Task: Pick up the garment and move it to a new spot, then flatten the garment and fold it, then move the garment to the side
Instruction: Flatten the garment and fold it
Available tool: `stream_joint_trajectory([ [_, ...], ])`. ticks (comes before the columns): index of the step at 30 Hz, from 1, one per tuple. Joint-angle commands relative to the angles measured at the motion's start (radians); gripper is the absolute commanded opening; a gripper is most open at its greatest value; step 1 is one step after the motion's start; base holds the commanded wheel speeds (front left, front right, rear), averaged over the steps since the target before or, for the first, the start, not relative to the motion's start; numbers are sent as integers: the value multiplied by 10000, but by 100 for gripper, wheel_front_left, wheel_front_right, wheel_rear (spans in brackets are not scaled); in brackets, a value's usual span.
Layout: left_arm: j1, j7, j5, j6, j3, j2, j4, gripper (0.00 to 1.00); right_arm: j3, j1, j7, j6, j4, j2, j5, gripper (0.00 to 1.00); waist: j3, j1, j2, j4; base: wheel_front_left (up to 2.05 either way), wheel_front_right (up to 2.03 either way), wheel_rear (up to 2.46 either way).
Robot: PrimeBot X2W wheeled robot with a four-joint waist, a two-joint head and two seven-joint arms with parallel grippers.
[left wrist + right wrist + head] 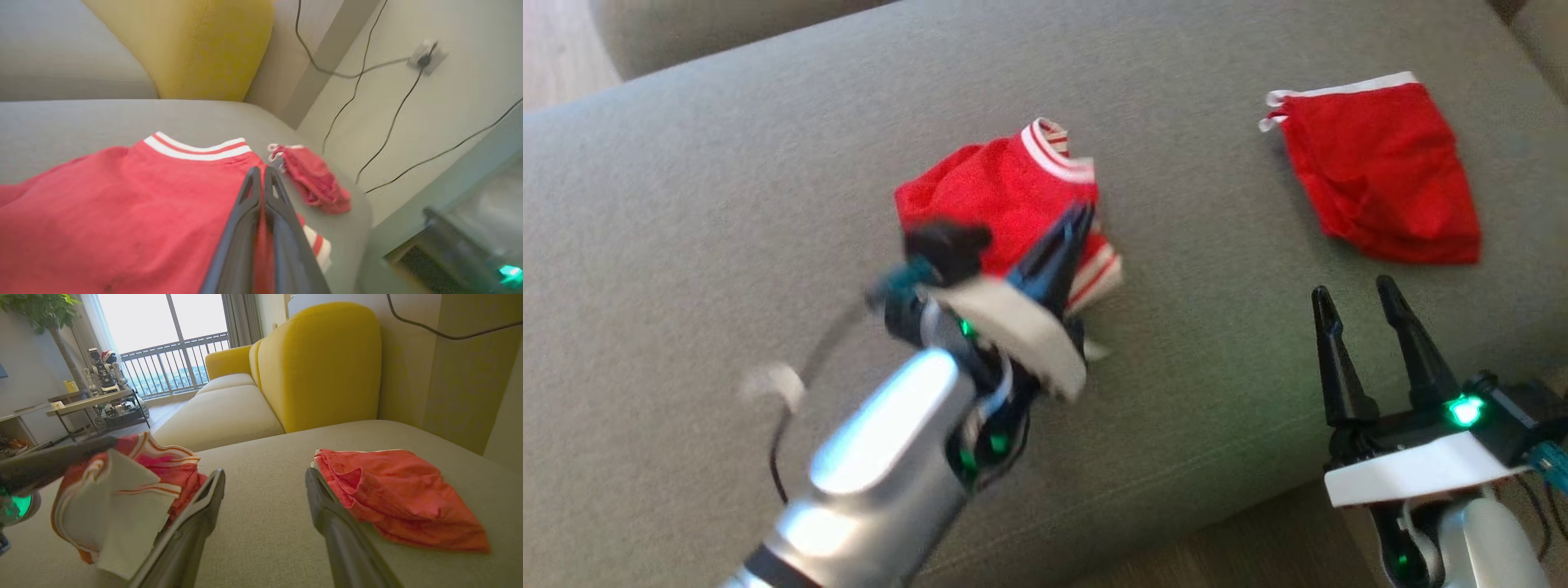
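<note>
**Left gripper pinching red jersey on grey sofa seat**

We are looking down on a grey seat cushion [686, 204], where the left gripper [1081, 215] is angling in from the near edge with its two dark fingers pressed together. They are pinching a fold of the garment [992, 184], a red jersey with white-and-red striped trim, which is sitting bunched around the middle of the cushion. From the left wrist, we are seeing a thin strip of red cloth caught between the fingers [241, 220], with the striped collar lying just beyond their tips. From the right wrist, the jersey is showing its white inside, and part of it is looking raised off the cushion, though blur is leaving us unsure. Further right, the right gripper [1353, 287] is hovering by the near edge, fingers spread wide and gripping nothing. Beyond it, toward the far right corner, a second red cloth [1380, 171] with a white band is lying flat, well apart from the jersey. A yellow backrest [322, 363] is standing against one edge of the cushion.
</note>
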Motion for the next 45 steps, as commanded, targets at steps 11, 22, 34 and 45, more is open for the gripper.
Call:
stream_joint_trajectory([
  [11, -4911, 708, -7350, 1832, 3277, 28, -2111, 0, 490, -192, -94, -4, -273, -104, 580, 100, -443, 1, 0, -1315, 0, 0, 0],
  [22, -4798, -750, -8158, 2772, 5479, 66, -133, 0, 305, -53, -94, -4, -379, -104, 505, 100, -663, 1, 0, -597, 0, 0, 0],
  [34, -218, -759, -4843, 986, 9927, 941, 1042, 0, 240, -85, -94, -4, -486, -104, 285, 100, -132, 1, 0, 182, 0, 0, 0],
  [45, 1300, -628, -3583, -403, 9356, 700, 1097, 0, 1249, -476, -94, -4, 307, -104, 29, 100, 68, 1, 0, 1097, 0, 0, 0],
])
